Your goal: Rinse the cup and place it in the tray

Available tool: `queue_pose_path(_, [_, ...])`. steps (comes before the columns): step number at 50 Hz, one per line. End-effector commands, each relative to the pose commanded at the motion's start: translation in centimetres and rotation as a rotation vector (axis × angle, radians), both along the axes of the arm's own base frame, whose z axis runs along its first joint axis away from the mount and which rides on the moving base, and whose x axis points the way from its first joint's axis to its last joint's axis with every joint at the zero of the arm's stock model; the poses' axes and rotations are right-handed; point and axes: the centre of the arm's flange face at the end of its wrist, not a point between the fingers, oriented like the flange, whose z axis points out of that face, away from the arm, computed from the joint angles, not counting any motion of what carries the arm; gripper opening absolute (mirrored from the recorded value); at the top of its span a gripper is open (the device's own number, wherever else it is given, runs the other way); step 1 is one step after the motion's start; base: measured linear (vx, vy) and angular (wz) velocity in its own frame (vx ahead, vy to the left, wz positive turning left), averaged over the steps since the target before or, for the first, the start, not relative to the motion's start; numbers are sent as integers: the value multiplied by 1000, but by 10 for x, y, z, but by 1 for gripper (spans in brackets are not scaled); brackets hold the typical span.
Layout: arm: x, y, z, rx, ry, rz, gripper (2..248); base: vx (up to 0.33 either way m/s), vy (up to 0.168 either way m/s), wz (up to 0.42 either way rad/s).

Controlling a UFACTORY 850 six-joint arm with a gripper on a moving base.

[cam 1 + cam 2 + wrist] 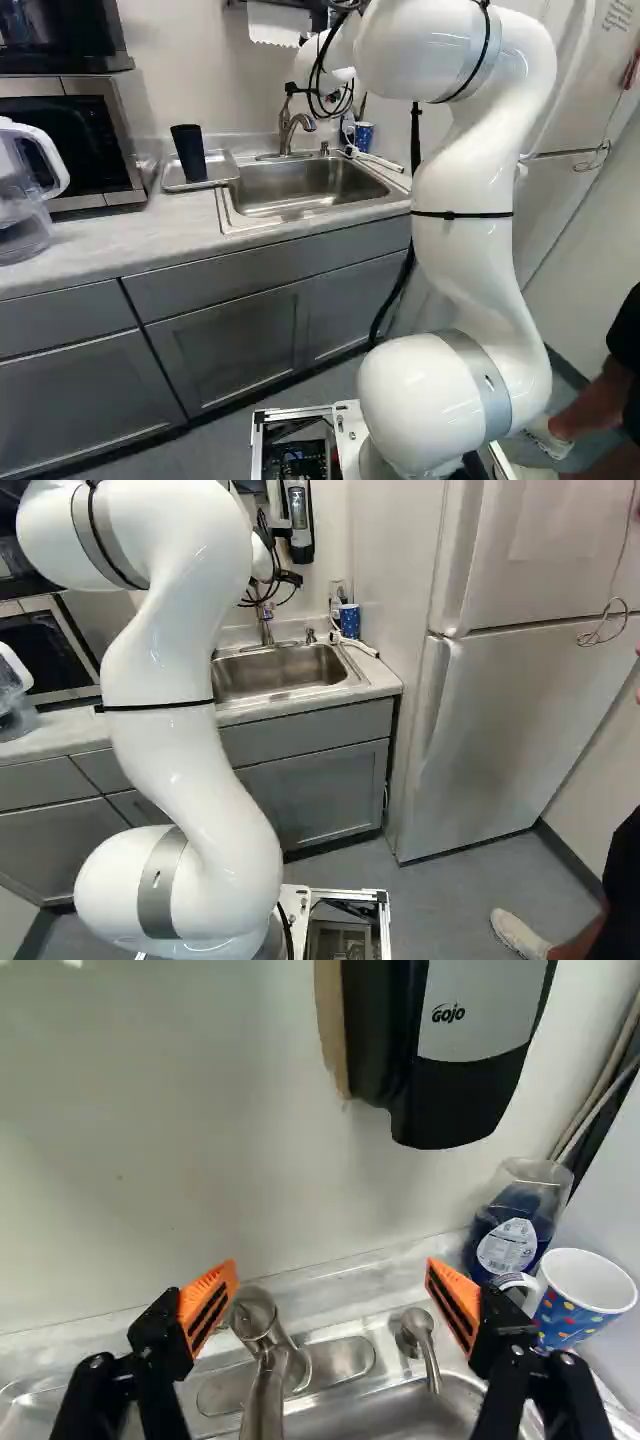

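Grey cabinets [225,335] ran beneath a pale counter [110,235] holding a steel sink [300,190]. Toward the upper left of the left base view, the dark cup [190,153] stood in the metal tray [222,168], so the placing looked done; whether it was rinsed, nothing showed. The gripper [332,1270] was open and empty near the faucet [266,1385]. Probably only the tap, if running, and backing away were left.

Kitchen: steel sink [300,185] sits before a curved faucet [286,130].
Counter: pale top [110,250] runs above gray cabinets [230,340], holding a microwave [65,140].
Refrigerator [490,720]: stands beside the counter.
Wall: soap dispenser [470,1090] hangs near the sink.
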Motion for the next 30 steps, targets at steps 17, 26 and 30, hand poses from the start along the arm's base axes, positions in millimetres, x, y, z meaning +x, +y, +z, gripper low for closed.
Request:
queue_pose_path(17, [-5, 3, -3, -6, 38, 2, 247, 0, 0, 0])
queue_pose_path(26, [-15, 9, -1, -7, 45, 12, 247, 0, 0, 0])
queue_pose_path(30, [-18, 9, -1, -7, 46, 12, 247, 0, 0, 0])
